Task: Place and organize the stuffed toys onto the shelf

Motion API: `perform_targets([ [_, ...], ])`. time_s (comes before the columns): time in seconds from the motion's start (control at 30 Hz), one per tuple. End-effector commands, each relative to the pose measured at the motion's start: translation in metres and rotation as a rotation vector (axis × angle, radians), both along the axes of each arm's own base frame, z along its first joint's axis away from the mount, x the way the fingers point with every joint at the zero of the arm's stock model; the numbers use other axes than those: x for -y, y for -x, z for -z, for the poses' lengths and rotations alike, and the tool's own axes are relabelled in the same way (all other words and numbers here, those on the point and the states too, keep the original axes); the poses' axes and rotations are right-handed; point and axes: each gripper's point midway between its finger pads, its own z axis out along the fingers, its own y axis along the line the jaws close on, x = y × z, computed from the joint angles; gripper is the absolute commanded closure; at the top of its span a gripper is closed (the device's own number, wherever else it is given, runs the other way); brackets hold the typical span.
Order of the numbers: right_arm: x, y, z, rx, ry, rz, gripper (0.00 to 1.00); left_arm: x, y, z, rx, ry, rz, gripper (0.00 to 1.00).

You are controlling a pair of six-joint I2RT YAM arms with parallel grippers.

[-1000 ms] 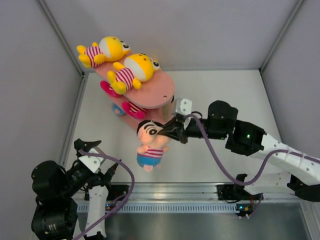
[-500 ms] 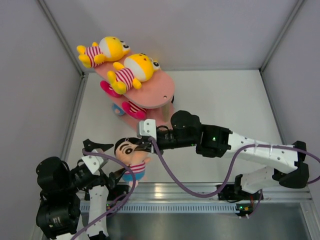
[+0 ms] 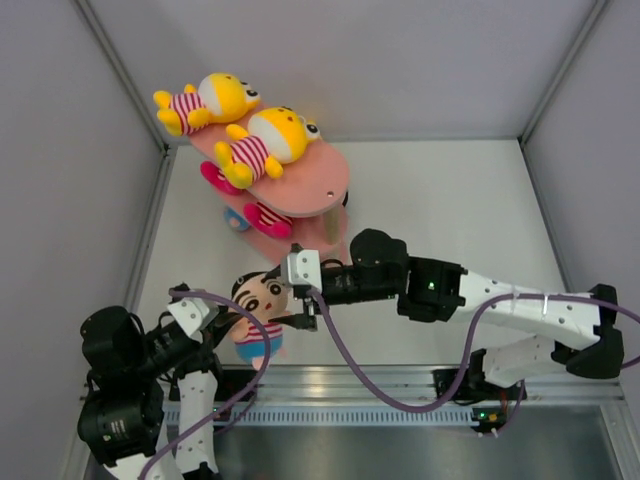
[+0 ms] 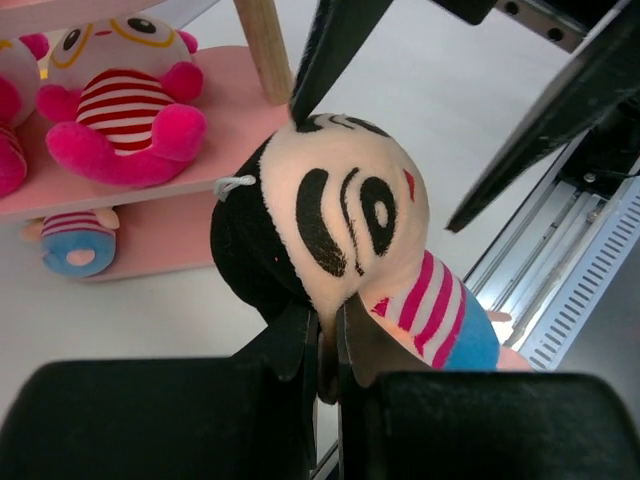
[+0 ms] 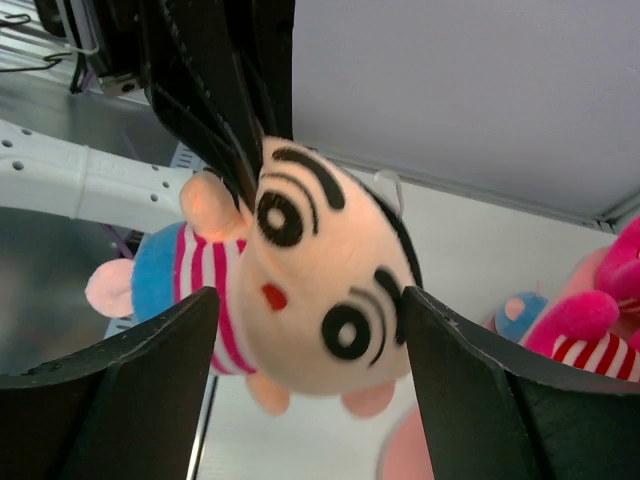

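The pink shelf point(image 3: 322, 186) stands at the back left. Two yellow stuffed toys point(image 3: 206, 101) point(image 3: 266, 140) lie on its top board. Pink toys point(image 4: 126, 96) sit on the middle board point(image 4: 228, 110), and a blue-shirted one point(image 4: 72, 250) lies on the lowest. A beige-headed doll point(image 3: 260, 304) in a striped shirt hangs near the table's front. My left gripper point(image 4: 328, 335) is shut on the lower edge of its head. My right gripper point(image 5: 308, 296) is open, with its fingers point(image 5: 150, 380) on either side of the doll's head and apart from it.
A metal rail point(image 3: 380, 385) runs along the table's near edge, just in front of the doll. Grey walls close in the left, back and right sides. Purple cables point(image 3: 340, 350) loop off both arms. A wooden shelf post point(image 4: 264, 48) stands close behind the doll.
My right arm carried the doll from beside the shelf down toward the left arm. The left gripper closed on it, and the right gripper's jaws opened off its head.
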Motion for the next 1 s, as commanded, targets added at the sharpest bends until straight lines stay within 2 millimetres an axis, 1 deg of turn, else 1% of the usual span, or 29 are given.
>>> perform_targets([
  [0.0,0.022,-0.006,-0.041,0.091,-0.168,0.08,0.24,-0.011,-0.013,0.002,0.004,-0.029,-0.074,1.0],
  [0.03,0.028,-0.013,-0.041,0.106,-0.183,0.129,0.22,-0.015,-0.017,0.004,-0.019,-0.017,-0.106,1.0],
  [0.07,0.044,-0.022,-0.037,0.141,-0.19,0.191,0.21,-0.019,-0.022,0.004,-0.025,-0.013,-0.135,1.0],
  [0.1,0.05,-0.022,-0.036,0.161,-0.192,0.197,0.21,-0.026,-0.03,0.004,-0.041,-0.009,-0.188,1.0],
  [0.13,0.061,-0.019,-0.04,0.181,-0.209,0.189,0.21,-0.029,-0.034,0.006,-0.051,-0.011,-0.203,1.0],
  [0.17,0.063,-0.015,-0.028,0.204,-0.186,0.166,0.22,-0.032,-0.036,0.007,-0.064,-0.01,-0.219,1.0],
  [0.23,0.063,-0.003,-0.018,0.217,-0.166,0.126,0.23,-0.035,-0.042,0.008,-0.082,-0.009,-0.235,1.0],
  [0.27,0.058,-0.001,-0.003,0.227,-0.137,0.124,0.24,-0.035,-0.042,0.007,-0.08,-0.008,-0.231,1.0],
  [0.3,0.054,0.002,0.001,0.235,-0.139,0.122,0.24,-0.034,-0.041,0.007,-0.082,-0.003,-0.228,1.0],
  [0.33,0.042,0.011,0.014,0.238,-0.116,0.094,0.24,-0.033,-0.04,0.006,-0.081,0.0,-0.227,1.0],
  [0.4,0.03,0.014,0.033,0.242,-0.076,0.093,0.24,-0.034,-0.039,0.005,-0.079,0.004,-0.238,1.0],
  [0.43,0.021,0.017,0.044,0.237,-0.056,0.087,0.24,-0.035,-0.04,0.005,-0.08,0.002,-0.242,1.0],
  [0.47,0.017,0.016,0.049,0.226,-0.052,0.097,0.24,-0.035,-0.04,0.005,-0.078,0.002,-0.244,1.0],
  [0.53,0.006,0.014,0.05,0.221,-0.08,0.115,0.24,-0.034,-0.039,0.004,-0.076,0.003,-0.243,1.0],
  [0.6,0.001,0.006,0.047,0.214,-0.105,0.165,0.24,-0.033,-0.039,0.004,-0.081,0.008,-0.231,1.0],
  [0.63,-0.005,0.003,0.05,0.21,-0.103,0.18,0.24,-0.033,-0.039,0.004,-0.079,0.009,-0.233,1.0],
  [0.67,-0.009,0.002,0.044,0.198,-0.126,0.19,0.24,-0.033,-0.04,0.004,-0.083,0.008,-0.234,1.0],
  [0.7,-0.012,0.001,0.044,0.19,-0.129,0.2,0.24,-0.033,-0.04,0.004,-0.081,0.008,-0.236,1.0],
  [0.77,-0.022,-0.001,0.046,0.17,-0.135,0.21,0.24,-0.033,-0.039,0.004,-0.079,0.008,-0.238,1.0],
  [0.8,-0.028,-0.001,0.053,0.163,-0.123,0.21,0.24,-0.033,-0.04,0.004,-0.081,0.009,-0.239,1.0],
  [0.83,-0.032,-0.002,0.052,0.14,-0.126,0.224,0.24,-0.034,-0.04,0.004,-0.081,0.008,-0.242,1.0],
  [0.87,-0.035,-0.003,0.052,0.126,-0.131,0.231,0.25,-0.034,-0.04,0.004,-0.081,0.009,-0.246,1.0],
  [0.9,-0.04,-0.004,0.059,0.115,-0.12,0.238,0.26,-0.034,-0.041,0.004,-0.084,0.01,-0.248,1.0],
  [0.97,-0.045,-0.008,0.058,0.079,-0.124,0.271,0.37,-0.036,-0.042,0.004,-0.084,0.01,-0.257,1.0],
])
